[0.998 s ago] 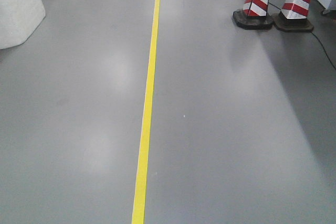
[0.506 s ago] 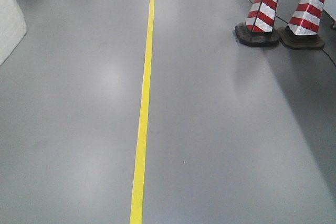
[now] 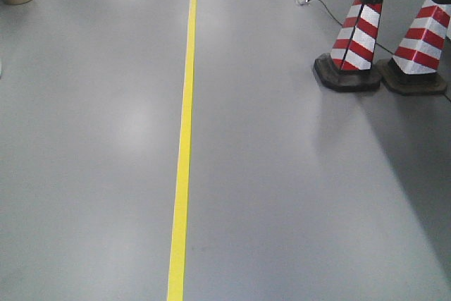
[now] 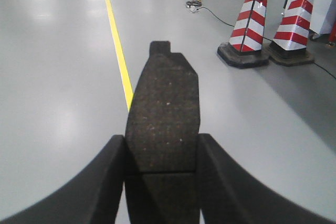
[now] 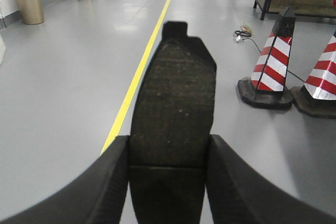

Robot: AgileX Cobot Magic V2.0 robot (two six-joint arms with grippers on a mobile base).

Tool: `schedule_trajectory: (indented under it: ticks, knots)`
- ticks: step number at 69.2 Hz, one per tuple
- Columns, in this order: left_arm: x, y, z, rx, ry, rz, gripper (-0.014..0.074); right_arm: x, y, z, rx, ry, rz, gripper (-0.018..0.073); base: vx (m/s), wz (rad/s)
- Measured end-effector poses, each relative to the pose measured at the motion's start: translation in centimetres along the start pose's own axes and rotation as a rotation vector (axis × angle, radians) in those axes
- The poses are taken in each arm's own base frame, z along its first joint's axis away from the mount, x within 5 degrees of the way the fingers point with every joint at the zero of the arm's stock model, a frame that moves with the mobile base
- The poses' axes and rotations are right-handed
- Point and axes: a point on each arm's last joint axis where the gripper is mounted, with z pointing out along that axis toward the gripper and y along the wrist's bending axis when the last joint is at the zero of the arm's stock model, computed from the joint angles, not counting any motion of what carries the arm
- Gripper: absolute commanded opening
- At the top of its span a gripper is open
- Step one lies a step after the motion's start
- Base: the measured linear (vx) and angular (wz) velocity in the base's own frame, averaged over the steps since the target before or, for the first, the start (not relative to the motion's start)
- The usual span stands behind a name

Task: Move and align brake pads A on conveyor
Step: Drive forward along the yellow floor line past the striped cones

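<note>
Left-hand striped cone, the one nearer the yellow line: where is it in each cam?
Front-facing: cone upper right, right of the yellow line.
Left wrist: cone upper right, right of the held brake pad.
Right wrist: cone right of centre, right of the brake pad held there.
Shared landmark: the yellow line, left of the cone in all three.
</note>
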Motion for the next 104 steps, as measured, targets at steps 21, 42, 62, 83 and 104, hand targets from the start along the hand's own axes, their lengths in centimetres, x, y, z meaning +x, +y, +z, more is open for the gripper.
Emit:
schedule_trajectory:
  ticks: [21, 42, 62, 83, 104]
  knots:
    - [0.00, 0.00, 0.00, 0.000, 0.000, 0.000, -0.0006, 0.00, 0.00, 0.00, 0.000, 0.000, 0.000, -0.0008, 0.73, -0.05]
    - [0.00, 0.00, 0.00, 0.000, 0.000, 0.000, -0.0006, 0.00, 0.00, 0.00, 0.000, 0.000, 0.000, -0.0008, 0.72, 0.02]
    - [0.00, 0.00, 0.00, 0.000, 0.000, 0.000, -0.0006, 0.00, 0.00, 0.00, 0.000, 0.000, 0.000, -0.0008, 0.70, 0.11]
    - [0.00, 0.00, 0.00, 0.000, 0.000, 0.000, -0.0006, 0.00, 0.00, 0.00, 0.000, 0.000, 0.000, -0.0008, 0.65, -0.03]
    - [0.00, 0.00, 0.00, 0.000, 0.000, 0.000, -0.0006, 0.00, 0.00, 0.00, 0.000, 0.000, 0.000, -0.0008, 0.61, -0.07]
